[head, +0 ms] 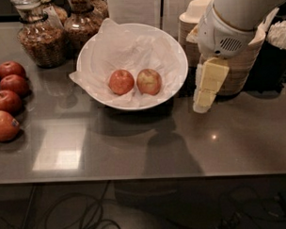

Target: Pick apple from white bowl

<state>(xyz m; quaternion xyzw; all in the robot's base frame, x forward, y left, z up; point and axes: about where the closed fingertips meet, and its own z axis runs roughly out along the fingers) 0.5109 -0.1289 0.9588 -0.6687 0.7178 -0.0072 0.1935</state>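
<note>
Apple [149, 81]: small, round, dull red blotched with pale yellow-green, lying right of centre in the white bowl [173, 44]. A more evenly red-orange apple [121, 82] sits just beside it on the left, making two in the bowl. The bowl is wide and shallow, lined with crinkled white paper, and stands on a glossy grey table [135, 149]. Five darker red apples [6, 101] lie at the table's left, one cut by the edge. Two stacks of beige disposable bowls [240, 70] stand at the right. The gripper [201, 105], pale yellow and blocky, hangs just right of the bowl, empty; whether it is spread or closed cannot be told.
</note>
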